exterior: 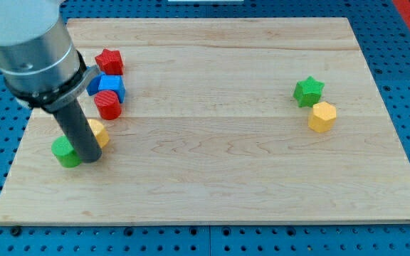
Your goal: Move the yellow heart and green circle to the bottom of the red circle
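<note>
Camera view showed the wooden tabletop (212, 178) with my tip (91, 158), a plain rod tool gripping nothing, down between the green circle (64, 151) at its left and the yellow heart (98, 132) behind it, touching both. The red circle (108, 104) lay just above them.

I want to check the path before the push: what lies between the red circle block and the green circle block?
In the camera view, the yellow heart block and my tip lie between the red circle block and the green circle block.
</note>
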`<control>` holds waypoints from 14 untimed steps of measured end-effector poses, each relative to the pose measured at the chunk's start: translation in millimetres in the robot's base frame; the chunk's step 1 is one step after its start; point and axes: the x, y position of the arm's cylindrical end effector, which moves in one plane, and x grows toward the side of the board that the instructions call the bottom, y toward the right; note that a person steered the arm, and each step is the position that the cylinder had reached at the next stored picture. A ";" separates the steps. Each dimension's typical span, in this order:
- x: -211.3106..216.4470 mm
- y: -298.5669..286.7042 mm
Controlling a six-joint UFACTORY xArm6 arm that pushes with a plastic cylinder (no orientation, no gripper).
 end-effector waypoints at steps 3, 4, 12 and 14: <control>-3.8 13.9; 46.5 35.4; 35.7 -54.4; 26.1 -55.4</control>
